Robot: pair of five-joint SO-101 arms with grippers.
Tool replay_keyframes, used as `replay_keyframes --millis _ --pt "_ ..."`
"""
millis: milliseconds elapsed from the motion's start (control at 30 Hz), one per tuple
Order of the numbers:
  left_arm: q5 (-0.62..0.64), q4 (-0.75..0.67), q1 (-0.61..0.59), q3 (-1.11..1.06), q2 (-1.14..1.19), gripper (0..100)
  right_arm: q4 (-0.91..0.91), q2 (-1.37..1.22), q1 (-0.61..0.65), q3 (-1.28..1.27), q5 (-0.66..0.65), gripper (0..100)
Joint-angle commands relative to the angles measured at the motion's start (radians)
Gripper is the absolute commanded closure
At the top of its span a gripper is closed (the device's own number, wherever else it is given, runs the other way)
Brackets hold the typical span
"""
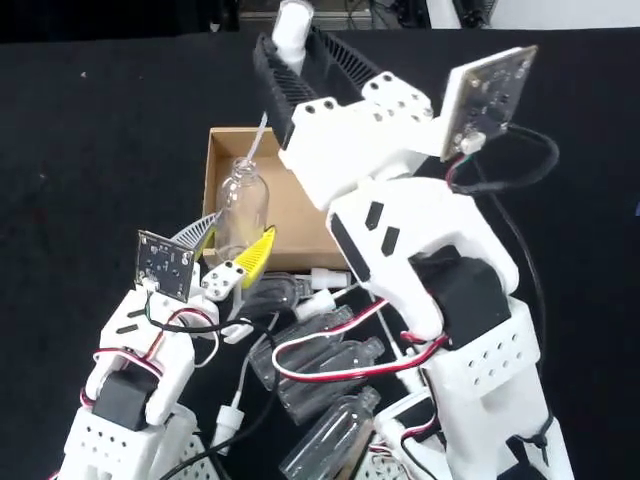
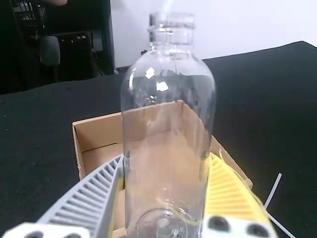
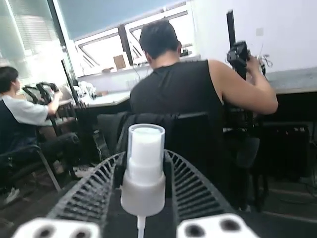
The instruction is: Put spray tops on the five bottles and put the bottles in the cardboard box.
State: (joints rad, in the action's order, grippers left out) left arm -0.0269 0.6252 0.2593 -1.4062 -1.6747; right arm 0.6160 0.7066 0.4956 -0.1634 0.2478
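Observation:
My left gripper [image 1: 236, 243] is shut on a clear bottle [image 1: 241, 206], held upright over the near edge of the cardboard box [image 1: 300, 215]. In the left wrist view the bottle [image 2: 168, 134] stands between the grey and yellow fingers, its neck bare. My right gripper [image 1: 295, 55] is above and beyond it, shut on a white spray top [image 1: 293, 30] whose thin dip tube [image 1: 257, 140] hangs down to the bottle's mouth. The right wrist view has the spray top [image 3: 144, 168] clamped between the black fingers.
Several clear bottles [image 1: 330, 385] lie side by side on the black table between the two arm bases. Loose spray tops [image 1: 325, 275] with tubes lie beside them, one more [image 1: 228, 418] near the left arm's base. Red and white cables run across the bottles.

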Motion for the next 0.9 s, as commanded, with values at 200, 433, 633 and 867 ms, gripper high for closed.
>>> replay_keyframes --millis 200,433,633,867 --pt "0.005 -0.018 0.008 0.008 -0.017 80 0.025 -0.010 0.021 -0.065 -0.083 98.8" --pt "0.005 -0.018 0.008 0.008 -0.017 80 0.127 -0.008 0.069 -0.105 -0.087 98.6" --pt "0.005 -0.018 0.008 0.008 -0.017 80 0.245 0.013 0.157 -0.088 -0.089 83.5" --pt "0.005 -0.018 0.008 0.008 -0.017 80 0.272 0.090 0.167 -0.087 -0.089 76.2"
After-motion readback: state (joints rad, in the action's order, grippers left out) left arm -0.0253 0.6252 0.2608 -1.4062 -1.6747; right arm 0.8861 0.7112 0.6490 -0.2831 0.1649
